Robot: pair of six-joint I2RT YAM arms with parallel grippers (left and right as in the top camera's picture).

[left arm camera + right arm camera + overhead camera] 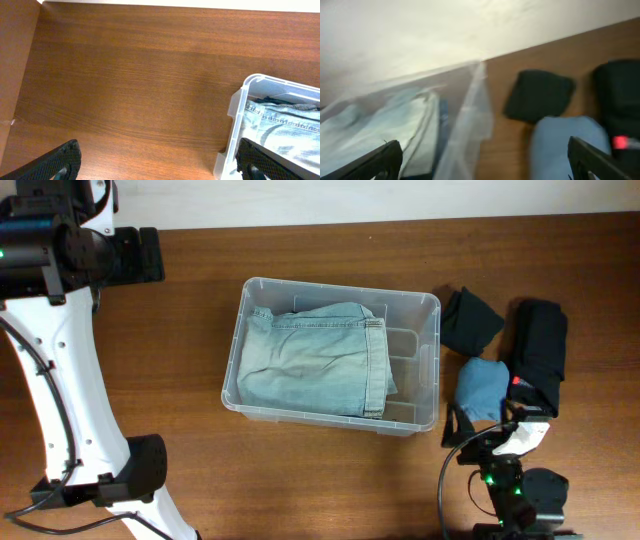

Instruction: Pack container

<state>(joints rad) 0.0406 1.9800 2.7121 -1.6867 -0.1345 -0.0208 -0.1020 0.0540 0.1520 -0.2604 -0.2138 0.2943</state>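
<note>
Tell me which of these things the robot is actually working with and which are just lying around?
Part of the job: the clear container; the jeans already inside it; probably the small black cloth, blue cloth and long black garment waiting beside it.
Just lying there: only the wooden table underneath.

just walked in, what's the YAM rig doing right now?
It is packing clothes into the clear container. Folded light denim already lies inside. On the table to its right wait a small black garment, a blue garment and a long black garment. The right gripper is open and empty near the blue garment, its view blurred. The left gripper is open over bare wood left of the container.
</note>
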